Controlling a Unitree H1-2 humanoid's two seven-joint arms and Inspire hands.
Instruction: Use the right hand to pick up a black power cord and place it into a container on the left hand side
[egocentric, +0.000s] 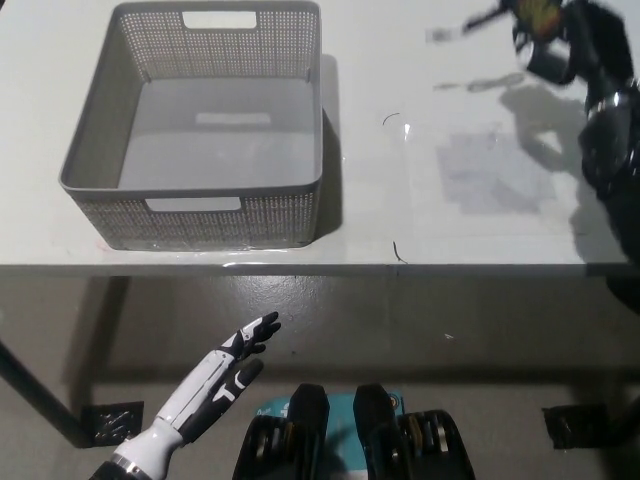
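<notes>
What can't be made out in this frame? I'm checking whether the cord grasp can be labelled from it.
- Right hand, head view: motion-blurred and near the top edge; how its fingers wrap the power cord is unclear.
- Power cord: its adapter is cut by the top edge; the trailing plug end is a smear.
- Container: inside looks bare; beneath it is hidden.
- Left hand: rests open below the table edge.

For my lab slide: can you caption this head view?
Black right hand lifts the black power cord above the white table; grey perforated basket sits empty; white left hand rests open below.
</notes>
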